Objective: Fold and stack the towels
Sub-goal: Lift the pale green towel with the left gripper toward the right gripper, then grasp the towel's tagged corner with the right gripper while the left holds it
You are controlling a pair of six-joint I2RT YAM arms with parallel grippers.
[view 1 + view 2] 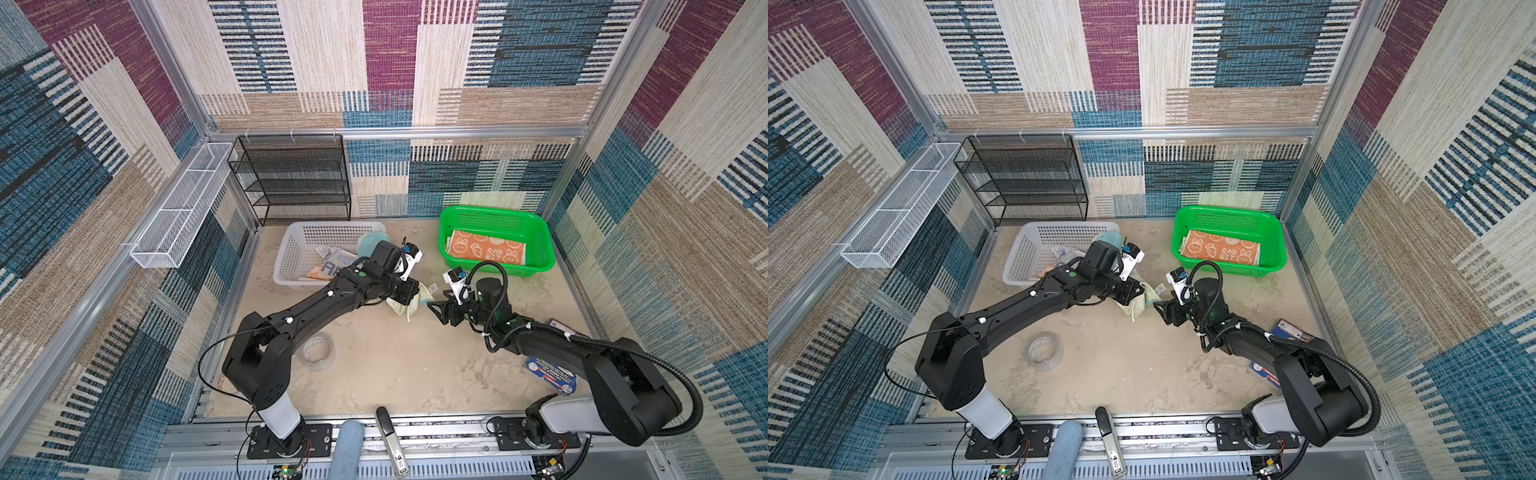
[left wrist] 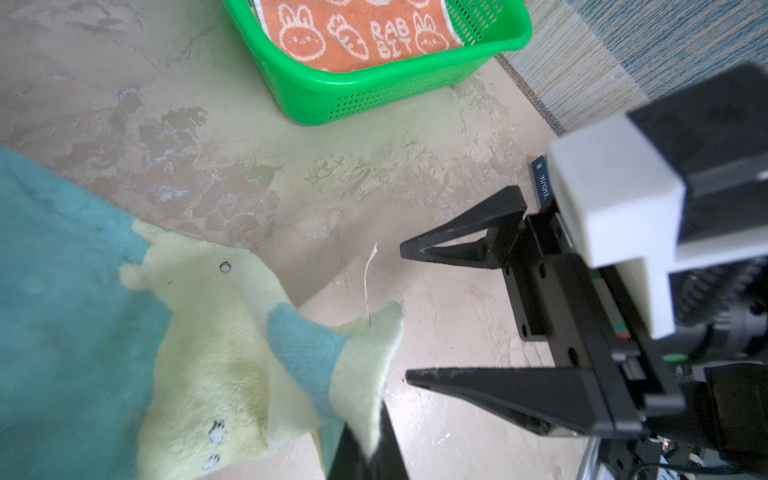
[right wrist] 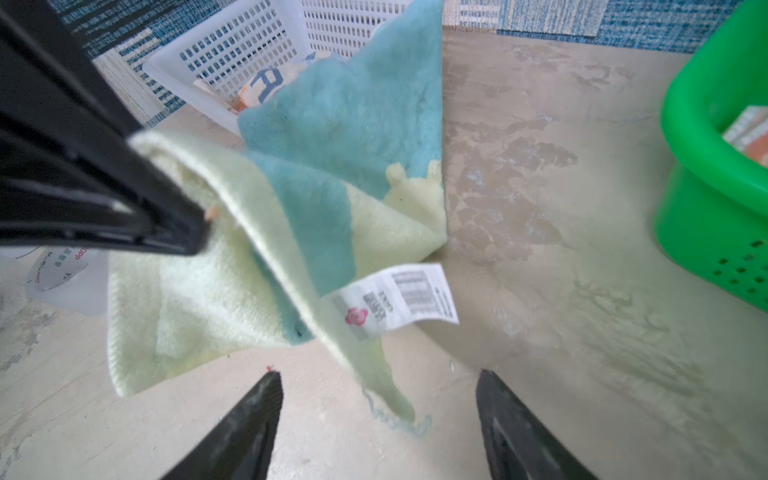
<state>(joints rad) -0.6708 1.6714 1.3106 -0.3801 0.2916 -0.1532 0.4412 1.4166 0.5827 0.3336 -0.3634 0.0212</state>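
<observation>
Top-down look into a small booth with patterned woven walls and a beige table (image 1: pixel 395 374). Two black robot arms reaching in toward the middle from the near edge.

Left end effector (image 3: pixel 187 228): jaws together, clamped on one edge of a pale yellow and teal towel (image 2: pixel 208 353) near the middle of the table. Towel raised and crumpled, yellow part hanging below the grip, teal part stretching back toward a white basket (image 1: pixel 291 245) at the back left. A white label (image 3: pixel 399 297) sticking out from a loose yellow corner.

Right end effector (image 1: pixel 433 309): jaws apart, holding nothing, pointed at that loose corner from the right. Corner just at the mouth of the jaws; touching or apart, not possible to tell.

Inside the white basket, a cream towel (image 1: pixel 332 268) with large blue and orange letters, crumpled. At the back right, a green basket (image 1: pixel 494 211) with an orange towel (image 1: pixel 484 249) folded flat inside, white bunnies, carrots and "RABBIT" facing up.

On the table near the left arm, a clear roll of tape (image 1: pixel 319 351).
</observation>
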